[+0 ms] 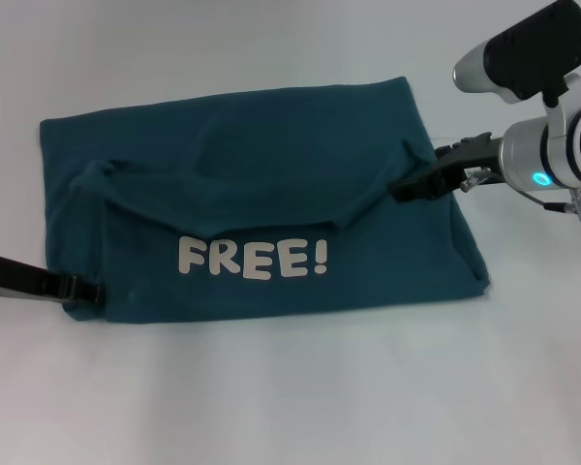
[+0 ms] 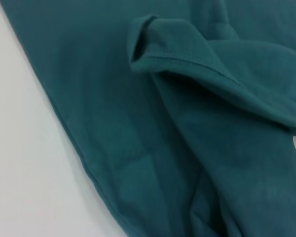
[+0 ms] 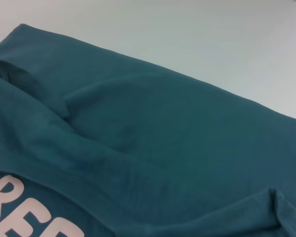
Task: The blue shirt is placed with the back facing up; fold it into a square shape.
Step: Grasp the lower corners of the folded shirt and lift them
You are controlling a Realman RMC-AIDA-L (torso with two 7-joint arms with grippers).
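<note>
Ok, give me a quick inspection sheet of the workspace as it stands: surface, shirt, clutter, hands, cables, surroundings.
Surface: plain white table.
Job's things: blue shirt lies flat, partly folded; a near flap is turned over showing white "FREE!" lettering; folded sleeve edges lie on top; outline is a wide rectangle, not yet square.
Clutter: nothing seen.
Hands: left hand at the shirt's near left corner; right hand at the shirt's right edge; the grip of each is unclear.
Cables: a thin wire with a small connector hangs by the right wrist.
Surroundings: nothing seen beyond the table.
</note>
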